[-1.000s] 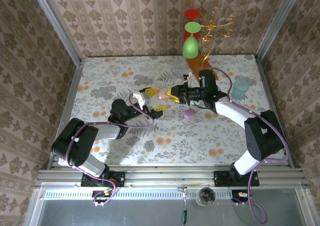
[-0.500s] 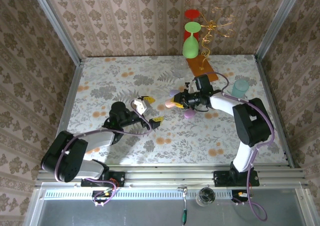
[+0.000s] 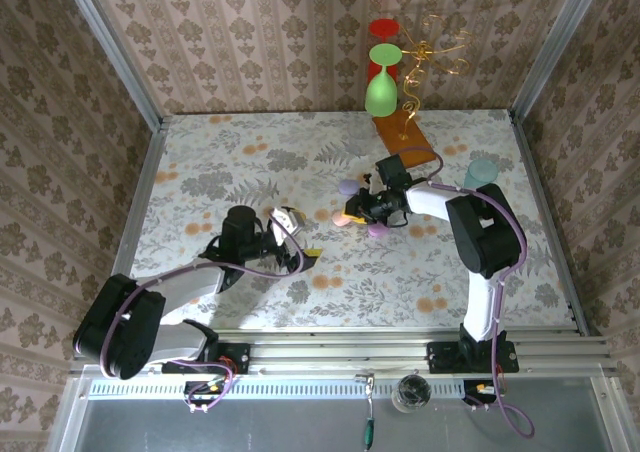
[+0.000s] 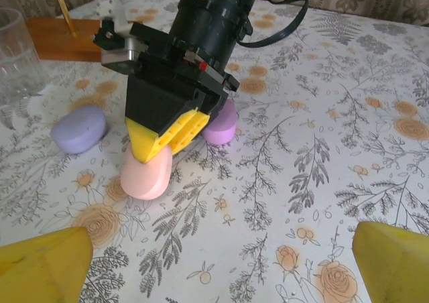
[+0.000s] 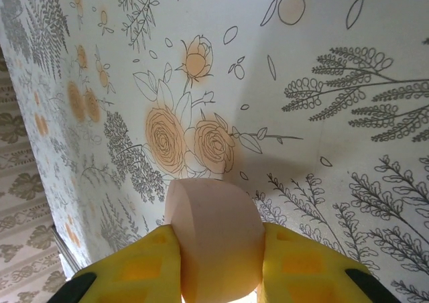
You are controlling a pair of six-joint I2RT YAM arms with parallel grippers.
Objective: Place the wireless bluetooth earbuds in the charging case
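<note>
My right gripper (image 3: 352,213) is shut on a pink pebble-shaped charging case (image 3: 343,219), its yellow fingers (image 5: 134,269) pressing on both sides of it. The pink case (image 5: 214,239) is closed and hangs at or just above the floral tabletop. In the left wrist view the right gripper (image 4: 164,137) holds the pink case (image 4: 146,173) from above, between a lilac-blue case (image 4: 80,129) and a purple case (image 4: 221,123). My left gripper (image 3: 298,234) stands wide open and empty, left of and nearer than the pink case. The earbuds are out of view.
A lilac case (image 3: 347,186) and a purple case (image 3: 378,229) lie close to the right gripper. At the back stand a green goblet (image 3: 381,90), a gold wire stand on a wooden board (image 3: 404,134), and a teal cup (image 3: 481,178). A clear glass (image 4: 17,62) stands far left in the left wrist view.
The left gripper opened fully and drew back to the near left. The right gripper brought the pink case nearer and down toward the table.
</note>
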